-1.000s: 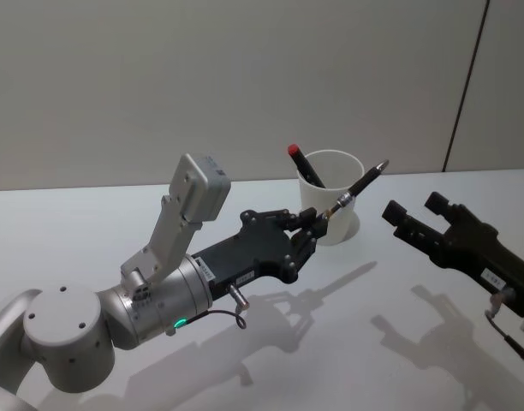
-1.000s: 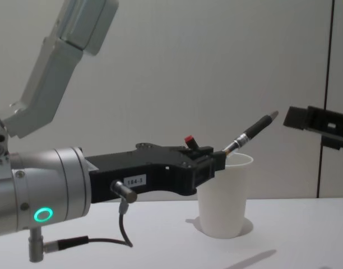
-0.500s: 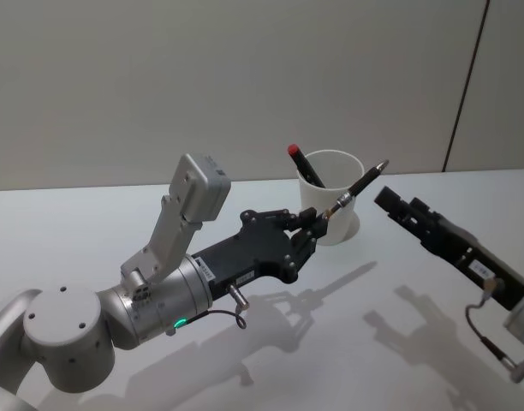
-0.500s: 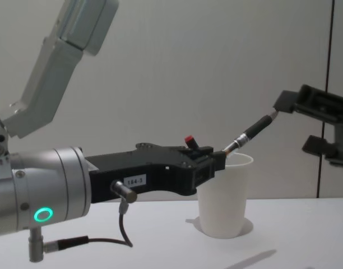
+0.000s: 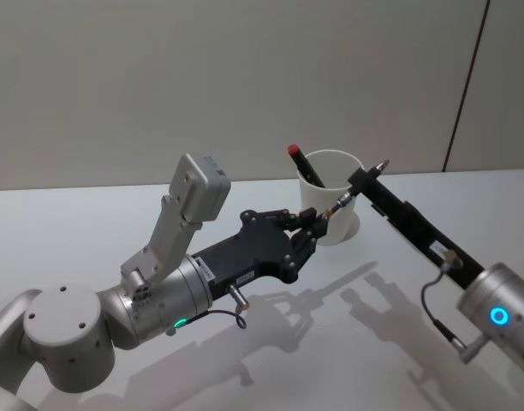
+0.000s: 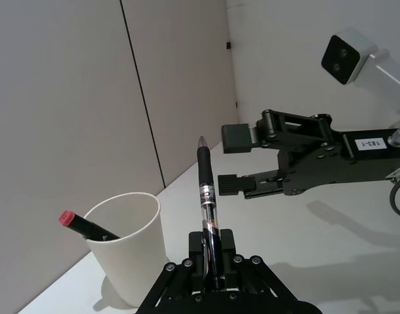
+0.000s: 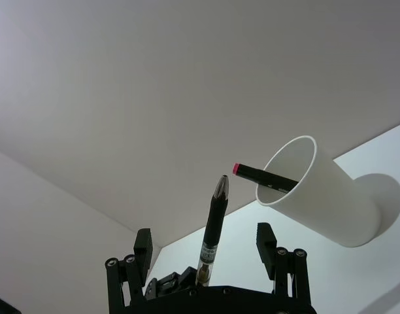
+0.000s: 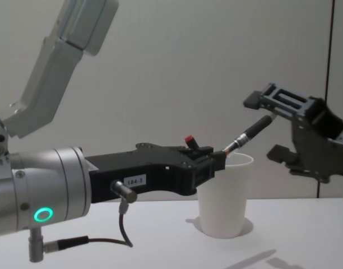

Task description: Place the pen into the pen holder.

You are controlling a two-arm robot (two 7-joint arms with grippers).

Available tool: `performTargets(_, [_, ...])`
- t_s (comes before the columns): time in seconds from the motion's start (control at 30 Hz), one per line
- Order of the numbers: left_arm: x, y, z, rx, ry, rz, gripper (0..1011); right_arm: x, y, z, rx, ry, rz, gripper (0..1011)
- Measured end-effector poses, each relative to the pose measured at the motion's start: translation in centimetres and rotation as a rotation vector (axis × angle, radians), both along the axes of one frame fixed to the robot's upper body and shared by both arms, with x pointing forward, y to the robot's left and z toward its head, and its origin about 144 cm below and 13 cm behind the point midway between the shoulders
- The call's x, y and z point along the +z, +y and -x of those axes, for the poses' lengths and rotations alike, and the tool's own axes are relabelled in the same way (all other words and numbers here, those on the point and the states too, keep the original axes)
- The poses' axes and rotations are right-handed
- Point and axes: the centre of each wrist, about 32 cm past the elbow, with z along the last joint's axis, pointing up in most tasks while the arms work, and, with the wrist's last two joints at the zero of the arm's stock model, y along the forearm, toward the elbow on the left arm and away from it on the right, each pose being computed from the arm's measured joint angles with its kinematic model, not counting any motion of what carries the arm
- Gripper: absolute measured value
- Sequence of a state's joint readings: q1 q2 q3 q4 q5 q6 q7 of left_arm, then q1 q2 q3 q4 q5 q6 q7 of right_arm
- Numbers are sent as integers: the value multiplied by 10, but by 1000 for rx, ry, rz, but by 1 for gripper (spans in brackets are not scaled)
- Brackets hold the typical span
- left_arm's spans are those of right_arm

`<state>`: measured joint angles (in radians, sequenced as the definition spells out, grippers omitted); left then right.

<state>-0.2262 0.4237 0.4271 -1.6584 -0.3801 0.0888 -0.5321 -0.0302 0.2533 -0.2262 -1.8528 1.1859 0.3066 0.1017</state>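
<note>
Left gripper [image 8: 219,159]: jaws clenched on the pen's lower end, beside the cup rim.
Pen [image 6: 206,196]: tilted, pointed end up, outside the cup.
Right gripper [image 8: 267,126]: jaws spread, straddling the pen's upper end.
Pen holder [image 8: 225,196]: upright on the worktop [image 5: 74,231], 1 red-capped marker [image 7: 265,175] inside.

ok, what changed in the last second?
The right gripper swung in from the right; its open fingers now bracket the free end of the pen without closing on it. The left gripper stayed shut on the pen near the cup, and the red-capped marker stayed in the cup.
</note>
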Motion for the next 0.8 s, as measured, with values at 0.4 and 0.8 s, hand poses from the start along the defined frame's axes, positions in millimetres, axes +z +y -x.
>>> performTargets(0.4, [0,0,0,0,0,0,161,0,22,-13,6,44,-53,1001])
performTargets(0.8, [0,0,0,0,0,0,161,-1,32,-18,-8,55,-71,1001])
